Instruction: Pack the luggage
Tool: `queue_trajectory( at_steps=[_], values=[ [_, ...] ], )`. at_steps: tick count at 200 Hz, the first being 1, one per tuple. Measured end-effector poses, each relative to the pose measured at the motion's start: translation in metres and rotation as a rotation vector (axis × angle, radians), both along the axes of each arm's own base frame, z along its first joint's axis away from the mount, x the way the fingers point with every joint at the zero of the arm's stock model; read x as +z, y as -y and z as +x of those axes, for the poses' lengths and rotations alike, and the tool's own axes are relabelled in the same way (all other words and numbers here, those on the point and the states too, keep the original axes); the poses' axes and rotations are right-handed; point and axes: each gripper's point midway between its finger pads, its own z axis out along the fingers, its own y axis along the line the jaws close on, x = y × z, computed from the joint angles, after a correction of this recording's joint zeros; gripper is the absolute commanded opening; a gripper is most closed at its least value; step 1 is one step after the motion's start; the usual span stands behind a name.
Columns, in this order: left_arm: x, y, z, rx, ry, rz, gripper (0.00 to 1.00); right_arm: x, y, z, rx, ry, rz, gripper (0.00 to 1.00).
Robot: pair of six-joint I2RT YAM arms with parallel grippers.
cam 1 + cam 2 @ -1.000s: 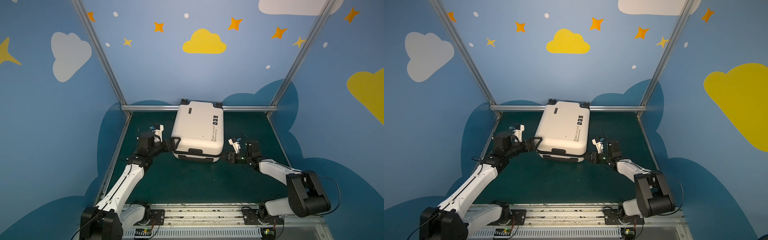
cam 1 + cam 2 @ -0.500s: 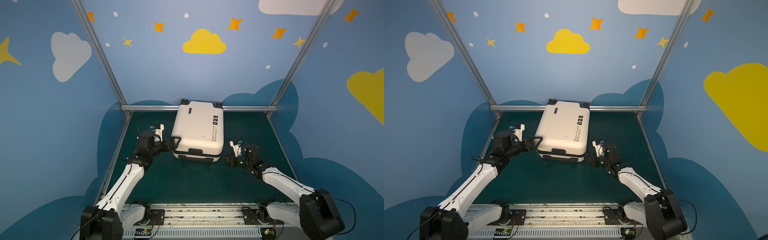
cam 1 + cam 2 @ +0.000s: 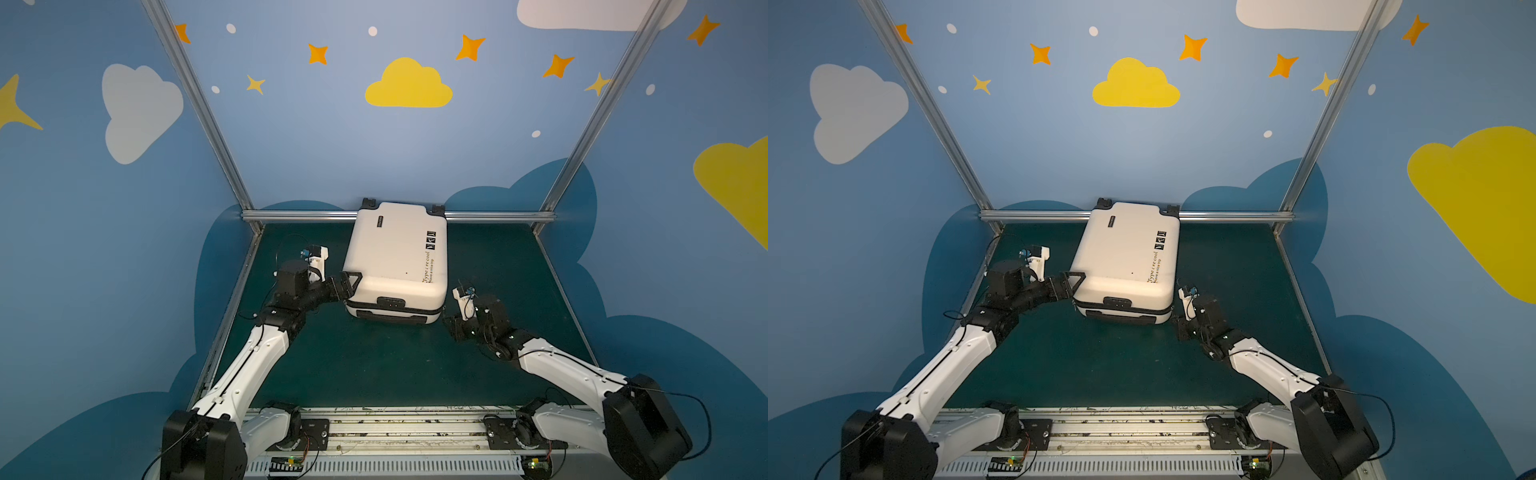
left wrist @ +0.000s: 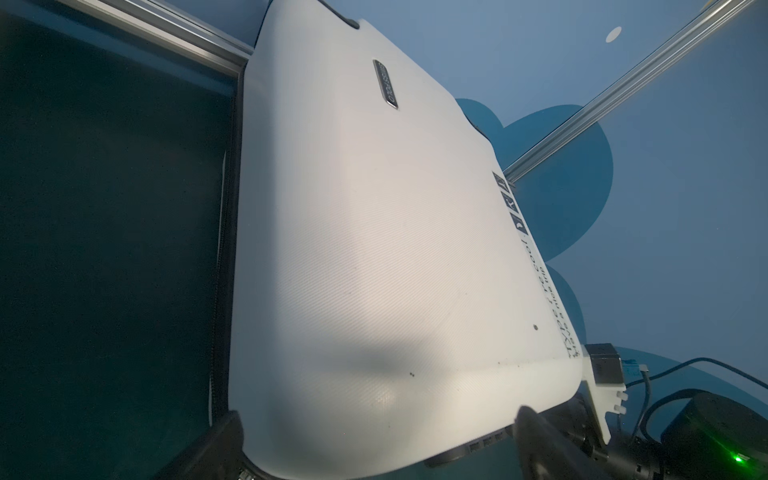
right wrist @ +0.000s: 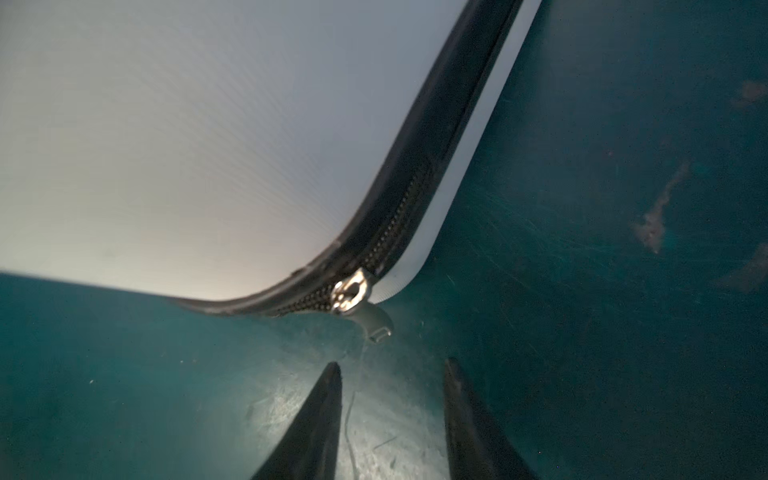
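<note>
Right arm point(image 3: 561, 365) swung lower; right hand point(image 5: 391, 363) released beside luggage point(image 3: 395, 257); left hand point(image 3: 350, 286) spread astride corner; print point(image 3: 428, 270) "Type i re cool".

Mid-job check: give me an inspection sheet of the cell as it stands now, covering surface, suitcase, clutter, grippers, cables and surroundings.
Surface: dark green table mat, scuffed and scratched near the right gripper.
Job's things: cream-white hard-shell suitcase lies flat, lid down, wheels at the back rail; silver zipper slider with grey pull tab sits at its near right corner.
Clutter: nothing seen.
Grippers: left gripper wide open, jaws straddling the suitcase's near left corner; right gripper open, empty, tips just short of the pull tab.
Cables: black cable loops off the right arm's elbow, away from the suitcase.
Surroundings: blue walls with a yellow cloud; aluminium frame rail.
</note>
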Motion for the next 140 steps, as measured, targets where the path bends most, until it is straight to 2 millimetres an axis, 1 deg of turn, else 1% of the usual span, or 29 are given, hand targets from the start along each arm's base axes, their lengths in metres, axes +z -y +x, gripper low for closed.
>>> queue_trajectory(
  at_steps=[20,71,94,140],
  values=[
    [0.000,0.000,0.000,0.000,0.000,0.000,1.00,-0.001,-0.001,0.002,-0.003,0.001,-0.007,0.40],
    [0.000,0.000,0.000,0.001,0.000,0.000,1.00,0.005,-0.008,0.013,-0.003,0.025,-0.002,0.39],
    [0.000,-0.001,0.001,0.002,0.000,0.000,1.00,0.004,-0.009,0.014,0.000,0.027,-0.004,0.35],
    [-0.002,-0.001,0.002,0.005,-0.005,0.001,1.00,0.005,-0.011,0.015,0.009,0.034,-0.008,0.22]
  ],
)
